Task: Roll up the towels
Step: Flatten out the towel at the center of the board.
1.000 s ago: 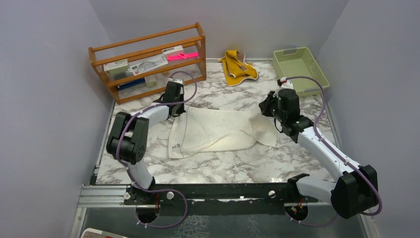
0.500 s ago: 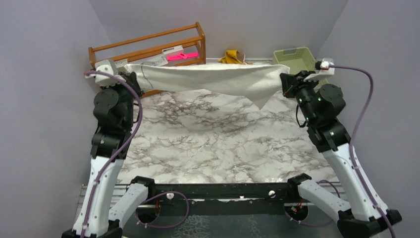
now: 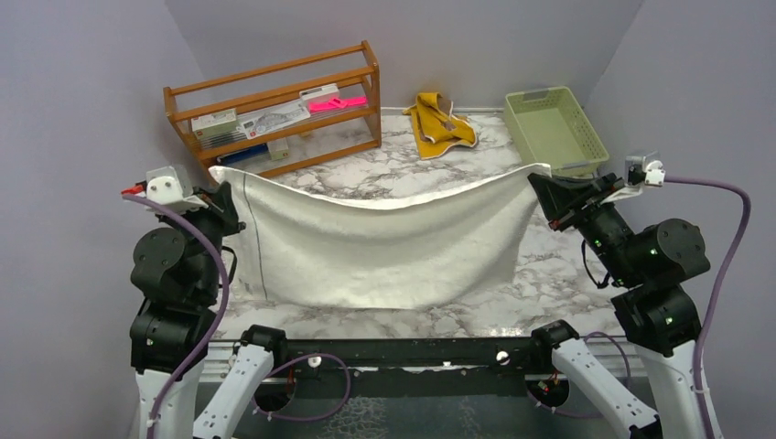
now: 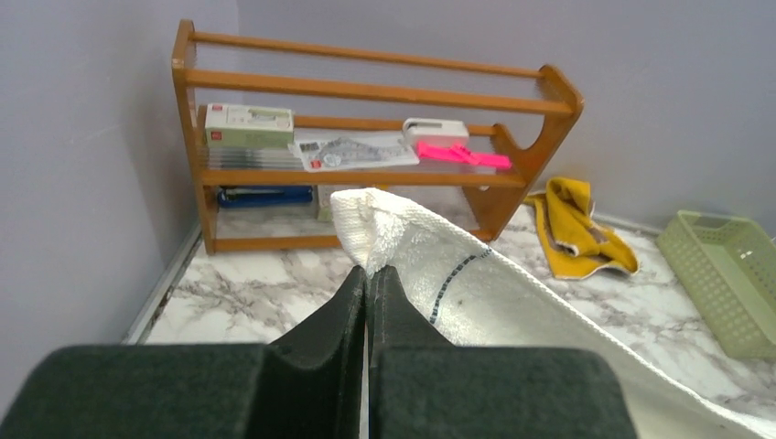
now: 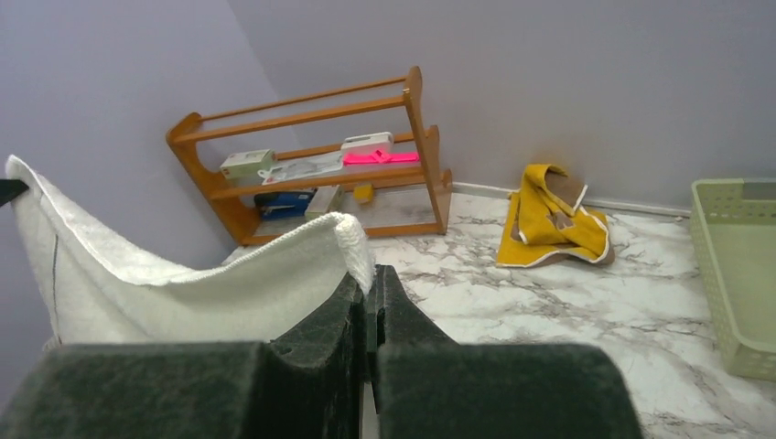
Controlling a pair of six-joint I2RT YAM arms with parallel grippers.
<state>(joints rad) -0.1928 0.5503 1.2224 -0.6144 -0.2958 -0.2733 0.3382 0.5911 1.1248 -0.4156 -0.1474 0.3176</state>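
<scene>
The cream-white towel hangs spread between my two grippers above the near part of the table, sagging in the middle, its lower edge close to the table's front. My left gripper is shut on its left top corner. My right gripper is shut on its right top corner. The mustard-yellow towel lies crumpled on the table at the back, apart from both grippers; it also shows in the left wrist view and the right wrist view.
A wooden shelf rack with small items stands at the back left. A pale green plastic basket sits at the back right. The marble table is walled in on three sides.
Both arms lifted the cream-white towel off the table, then drew it back toward the near edge. It now hangs spread out, no longer stretched at the back.
</scene>
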